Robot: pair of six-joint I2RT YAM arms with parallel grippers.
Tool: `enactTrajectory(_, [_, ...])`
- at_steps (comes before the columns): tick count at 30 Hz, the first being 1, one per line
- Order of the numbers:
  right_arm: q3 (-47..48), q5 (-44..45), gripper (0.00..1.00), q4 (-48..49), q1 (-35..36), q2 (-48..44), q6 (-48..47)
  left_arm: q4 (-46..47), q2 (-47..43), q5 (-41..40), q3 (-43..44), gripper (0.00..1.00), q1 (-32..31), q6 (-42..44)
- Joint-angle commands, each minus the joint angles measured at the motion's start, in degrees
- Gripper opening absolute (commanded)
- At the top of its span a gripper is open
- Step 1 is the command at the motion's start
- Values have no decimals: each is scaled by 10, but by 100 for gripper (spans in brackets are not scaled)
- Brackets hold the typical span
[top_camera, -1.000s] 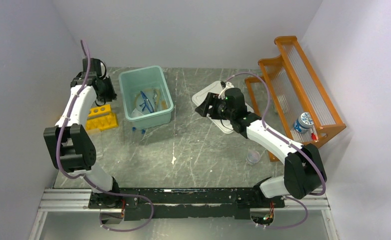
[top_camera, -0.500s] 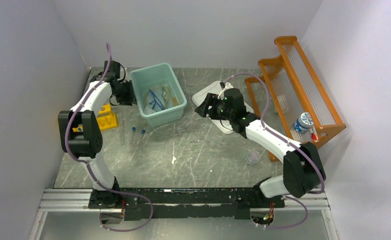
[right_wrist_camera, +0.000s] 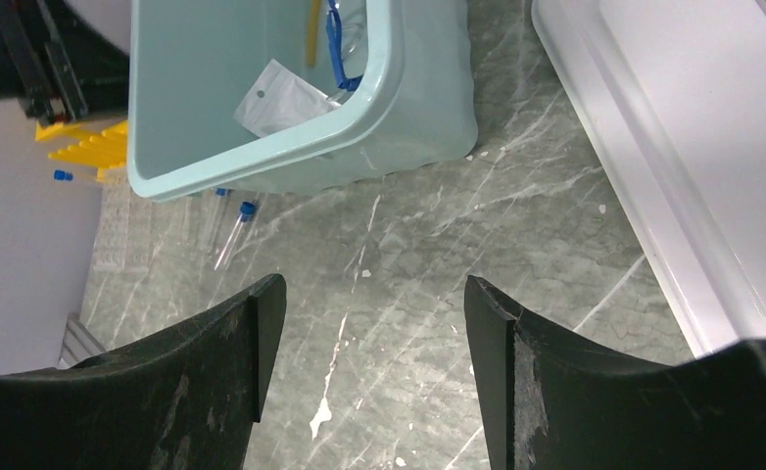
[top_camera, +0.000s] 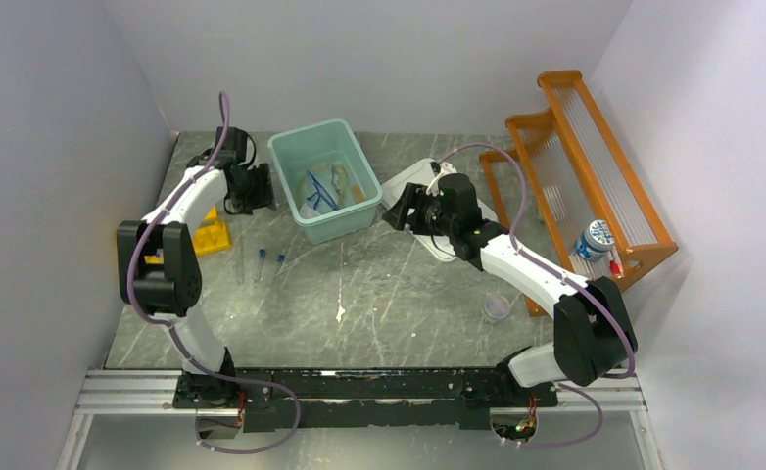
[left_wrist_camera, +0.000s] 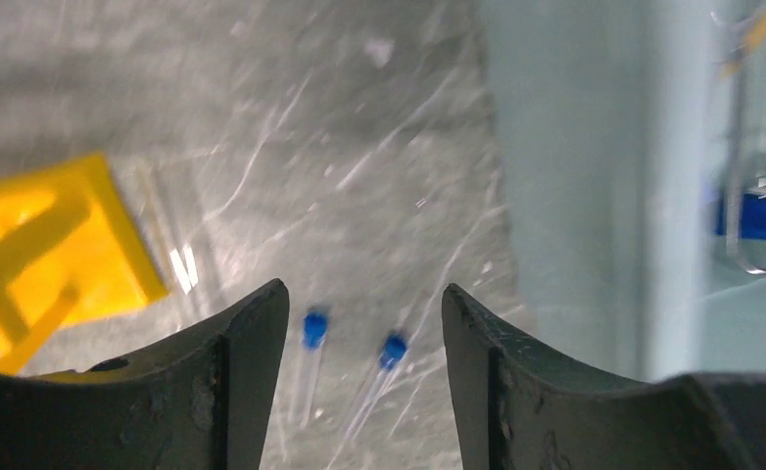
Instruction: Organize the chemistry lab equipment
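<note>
1. Two clear test tubes (left_wrist_camera: 312,343) with blue caps lie side by side on the grey marbled bench (top_camera: 399,294), between the yellow tube rack and the teal bin.
2. Yellow tube rack (top_camera: 211,233): stands at the bench's left edge, beside the left arm and well apart from the bin.
3. Teal plastic bin (top_camera: 291,201): at the back of the bench, left of centre. It holds a blue tubing loop (top_camera: 318,188), tan tubing (top_camera: 345,181) and a small clear bag (right_wrist_camera: 281,103) with a white label.
4. Clear cup (top_camera: 497,307): upright on the bench at the right, near the foot of the orange shelf.
5. Left tool (left_wrist_camera: 364,294): fingers spread, nothing between them. It sits just beside the bin's left wall; whether it touches is unclear.
6. Right tool (right_wrist_camera: 374,284): fingers spread and empty, above the bench between the bin and the white tray.
7. White tray (right_wrist_camera: 653,147): flat on the bench, right of the bin.
8. Orange wooden shelf (top_camera: 595,147): against the right wall, with a blue-and-white labelled bottle (top_camera: 595,240) on its lower ledge.
</note>
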Motion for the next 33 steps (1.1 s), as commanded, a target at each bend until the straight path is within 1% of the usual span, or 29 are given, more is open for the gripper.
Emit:
enactTrajectory(1, [-10,9,70,10,2,3,-7,31,-60,-56,-88,63,30,-30])
enactTrajectory(4, [-10,6,70,9,2,2,-7,52,-79,-59,-135,62,42,-38])
enactTrajectory(9, [-6,8,70,2,2,-1,-10,44,-66,-89,-158,70,44,-25])
enactTrajectory(12, [-8,10,70,3,3,-4,-7,44,-57,-91,-168,72,44,-17])
enactTrajectory(13, [-9,9,70,4,3,-4,-7,46,-55,-92,-171,72,54,-15])
enactTrajectory(14, [-10,9,70,6,2,-4,-6,48,-52,-93,-174,70,59,-14])
enactTrajectory(18, [-12,9,70,6,2,-8,-7,45,-36,-90,-175,60,65,-7])
enactTrajectory(20, [-13,9,70,6,2,-11,-8,42,-31,-96,-176,58,66,-6])
enactTrajectory(23, [-15,12,70,4,2,-15,-8,43,-23,-98,-178,59,67,-3])
enactTrajectory(25, [-17,12,70,4,2,-17,-8,45,-18,-91,-180,57,66,-1])
enactTrajectory(29, [-20,13,70,7,2,-22,-6,44,-6,-83,-184,43,66,-7])
enactTrajectory(31, [-21,14,70,8,2,-24,-5,40,4,-77,-179,34,66,-10])
enactTrajectory(33, [-20,13,70,9,2,-24,-4,40,10,-75,-178,30,65,-12])
